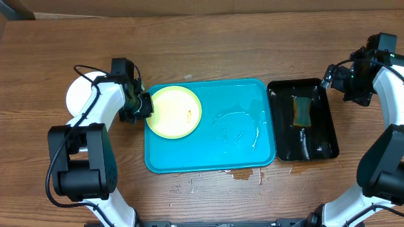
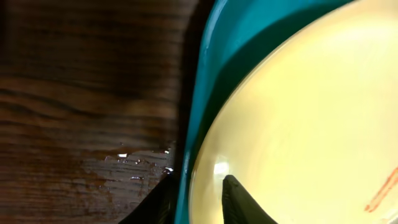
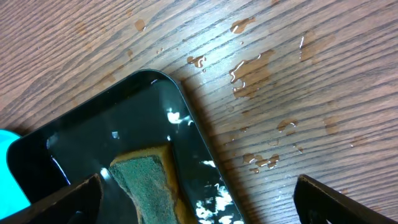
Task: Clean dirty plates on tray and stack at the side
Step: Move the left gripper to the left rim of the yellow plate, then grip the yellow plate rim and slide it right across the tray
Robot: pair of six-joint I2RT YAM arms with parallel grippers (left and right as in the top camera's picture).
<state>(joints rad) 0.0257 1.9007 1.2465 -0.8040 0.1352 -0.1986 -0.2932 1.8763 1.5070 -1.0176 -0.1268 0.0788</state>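
A pale yellow-green plate (image 1: 173,112) lies flat in the left end of the turquoise tray (image 1: 240,88), with a small orange smear (image 1: 189,114) on it. My left gripper (image 1: 146,106) straddles the tray's left rim and the plate's edge. In the left wrist view one finger (image 2: 158,199) stands outside the tray wall (image 2: 199,93). The other finger (image 2: 239,202) rests on the plate (image 2: 298,118), so the left gripper (image 2: 198,180) is narrowly open. A white plate (image 1: 79,94) lies on the table left of the tray, half under the arm. My right gripper (image 1: 346,85) hangs wide open and empty.
A black tray (image 1: 322,145) right of the turquoise one holds a green-and-yellow sponge (image 1: 302,110). The right wrist view shows that sponge (image 3: 146,180), the black tray's corner (image 3: 112,112) and water drops (image 3: 252,68) on the wood. Water pools in the turquoise tray (image 1: 237,129).
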